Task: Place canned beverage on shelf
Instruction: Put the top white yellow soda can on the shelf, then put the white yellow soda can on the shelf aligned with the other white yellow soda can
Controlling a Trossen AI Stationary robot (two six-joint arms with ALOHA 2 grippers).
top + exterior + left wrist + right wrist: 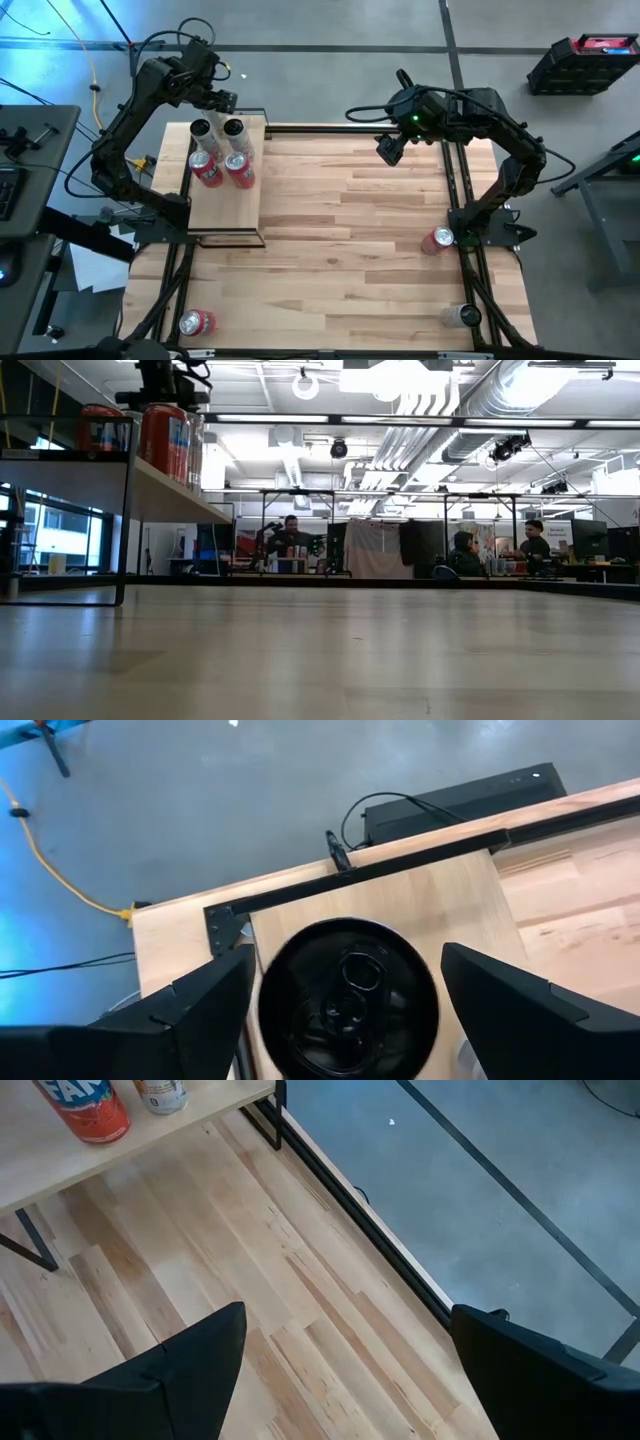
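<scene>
Spread wide, our left gripper hangs over the far end of the shelf, and its wrist view looks straight down on a can top sitting between the two dark fingers with a gap on either side. Nothing is pinched, so we judge the can stands on the board by its own weight and the jaws are parted to clear it.

Five cans stand together on the shelf in the high view: two black-topped ones and one partly hidden by our left gripper at the far end and two red ones just in front of them. We read that tight cluster as deliberate, since it leaves the nearer part of the board bare for more.

Our right gripper is also spread and empty, held above the table near its far edge, well apart from any can. Its wrist view takes in bare planks and a corner of the shelf with a red can.

Three cans remain off the shelf: a red one by the right arm's base, a pale one nearer the front right corner, and a red one at the front left. We judge each lies on the side of the arm best placed to fetch it.
</scene>
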